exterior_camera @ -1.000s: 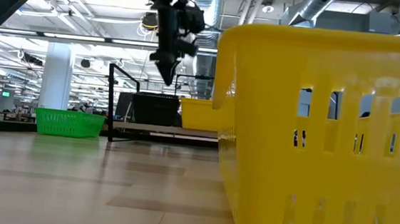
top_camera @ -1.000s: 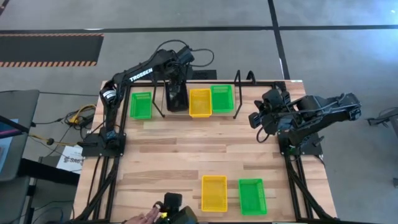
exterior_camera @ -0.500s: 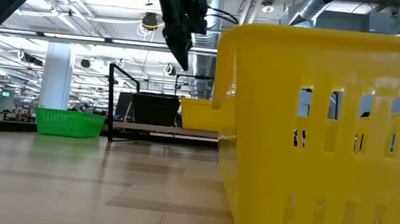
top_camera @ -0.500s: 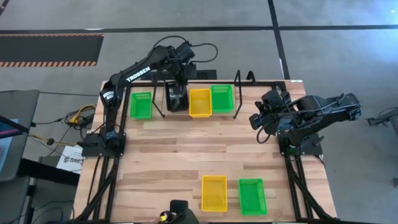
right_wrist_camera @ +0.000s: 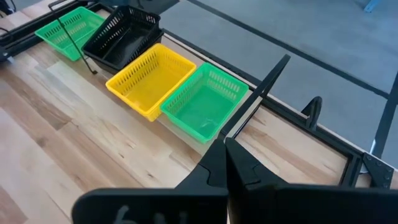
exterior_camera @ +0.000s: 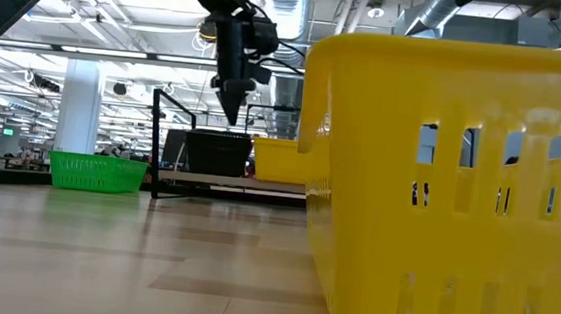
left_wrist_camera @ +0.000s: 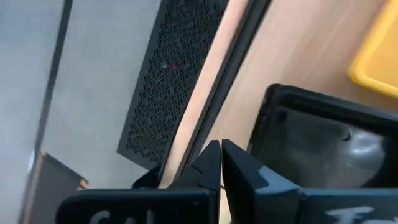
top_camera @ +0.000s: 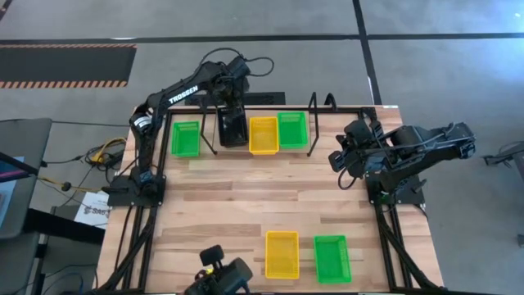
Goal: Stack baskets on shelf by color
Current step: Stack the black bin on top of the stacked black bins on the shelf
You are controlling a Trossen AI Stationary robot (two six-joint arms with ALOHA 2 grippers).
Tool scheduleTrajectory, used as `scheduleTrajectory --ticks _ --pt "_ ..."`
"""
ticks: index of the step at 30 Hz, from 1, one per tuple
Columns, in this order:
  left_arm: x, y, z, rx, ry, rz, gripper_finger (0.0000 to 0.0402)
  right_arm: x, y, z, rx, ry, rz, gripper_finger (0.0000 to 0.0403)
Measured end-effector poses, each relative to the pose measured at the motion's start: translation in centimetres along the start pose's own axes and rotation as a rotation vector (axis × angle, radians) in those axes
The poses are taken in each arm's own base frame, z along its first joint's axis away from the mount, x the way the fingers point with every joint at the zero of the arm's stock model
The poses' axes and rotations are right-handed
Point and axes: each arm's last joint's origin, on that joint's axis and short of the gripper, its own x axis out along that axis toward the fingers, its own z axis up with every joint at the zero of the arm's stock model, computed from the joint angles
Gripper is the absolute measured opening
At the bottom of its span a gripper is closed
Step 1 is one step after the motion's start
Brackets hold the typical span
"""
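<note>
Far left on the worktop (top_camera: 229, 205), beside the shelf (top_camera: 258, 154): a green basket (top_camera: 185, 138), outside the shelf's left loop. On the shelf, left to right: black baskets (top_camera: 232, 129) stacked, a yellow basket (top_camera: 264, 134), a second green basket (top_camera: 292, 129), all side by side and touching. Above the black stack's far end: left gripper (exterior_camera: 232, 105), fingers (left_wrist_camera: 210, 168) clenched together, pointing down, grasping nothing, clear of the basket rim. Near edge of the worktop, well apart from the shelf: another yellow basket (top_camera: 282, 253) and just right of it a third green basket (top_camera: 332, 257). At the right edge, level with the shelf's right end: right gripper (top_camera: 335, 158), fingers (right_wrist_camera: 214, 163) clenched and empty, aimed toward the shelf's right loop (top_camera: 312, 106). At the near edge, left of the yellow basket: a dark hand-held control device.
</note>
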Motion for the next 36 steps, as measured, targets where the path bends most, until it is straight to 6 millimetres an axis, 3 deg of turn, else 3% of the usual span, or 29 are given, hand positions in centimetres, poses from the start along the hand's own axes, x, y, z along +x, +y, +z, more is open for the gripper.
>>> scheduleTrajectory --ticks 5,16,27,36 --pt "0.1 -0.1 -0.1 -0.05 0.001 -0.033 0.0 0.0 0.0 0.0 0.0 0.0 0.0 0.0003" --pt "-0.4 -2.2 0.4 -0.077 -0.002 -0.076 0.0 0.0 0.0 0.0 -0.003 0.001 -0.001 0.0003" --pt "-0.3 -1.8 0.3 -0.119 0.021 0.012 0.0 0.0 0.0 -0.1 -0.027 0.019 0.01 0.0003" --pt "2.9 -3.1 0.4 -0.081 0.144 -0.042 0.0 0.0 0.0 -0.1 -0.045 0.022 0.013 0.0003"
